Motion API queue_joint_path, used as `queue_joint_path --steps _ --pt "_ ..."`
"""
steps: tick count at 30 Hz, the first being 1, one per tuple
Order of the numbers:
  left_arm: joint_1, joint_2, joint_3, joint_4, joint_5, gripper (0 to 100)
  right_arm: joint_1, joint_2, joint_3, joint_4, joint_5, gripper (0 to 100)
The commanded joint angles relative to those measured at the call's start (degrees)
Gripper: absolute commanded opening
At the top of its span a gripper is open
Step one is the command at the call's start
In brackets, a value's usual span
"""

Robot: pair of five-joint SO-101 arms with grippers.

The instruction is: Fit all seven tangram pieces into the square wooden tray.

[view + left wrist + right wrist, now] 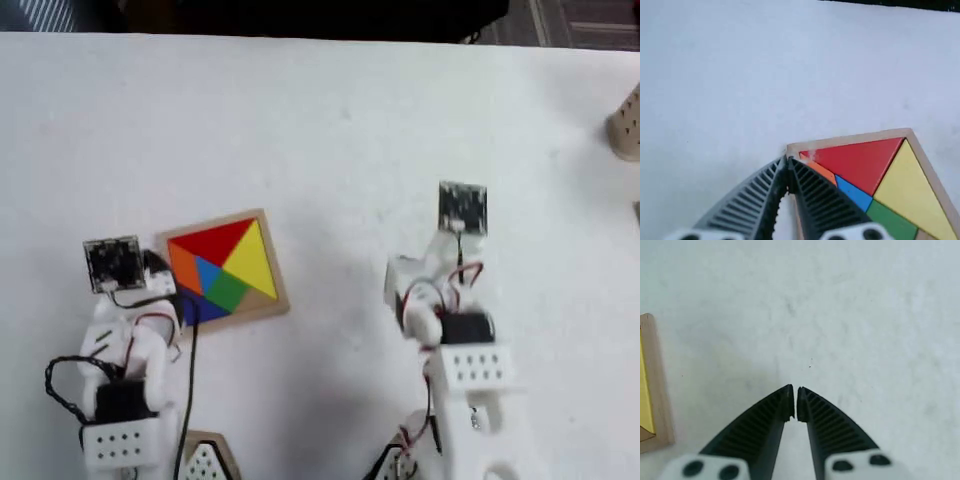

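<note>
The square wooden tray [275, 290] lies on the white table, turned at an angle, holding red [208, 243], yellow [250, 262], orange, blue and green tangram pieces packed flat. My left gripper [787, 167] is shut, its tips meeting at the tray's far left corner [792, 148], beside the orange piece [821, 170] and the red triangle [857, 160]. In the high view the left arm [125, 330] stands just left of the tray. My right gripper [794, 402] is shut over bare table, well right of the tray edge [657, 390]. The right arm [455, 300] stands apart.
A wooden-edged object [205, 458] sits at the front edge near the left arm's base. A perforated tan object [626, 125] stands at the far right. Open white table stretches behind and between the arms.
</note>
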Motion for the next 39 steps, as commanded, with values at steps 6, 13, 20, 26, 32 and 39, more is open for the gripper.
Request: queue_joint_path --steps 6,13,20,26,32,39 --pt "-0.5 -7.5 -0.5 18.1 -9.8 2 -0.1 -31.1 17.1 -1.1 0.8 2.1" --pt "-0.5 -7.5 -0.5 25.8 -11.3 2 -0.5 -46.1 23.9 14.3 8.1 2.0" --pt "-0.3 -7.5 -0.5 34.1 -11.2 2 0.2 -44.9 24.0 25.5 17.5 1.8" --pt "-0.5 -7.5 -0.5 35.1 -11.3 2 1.1 -44.9 24.5 30.2 19.8 1.8" --pt "-0.5 -7.5 -0.5 35.1 -11.3 2 1.0 -44.9 24.7 30.1 20.2 1.8" --pt "-0.5 -7.5 -0.5 35.1 -11.3 2 -0.7 -44.9 25.0 30.1 20.0 2.1"
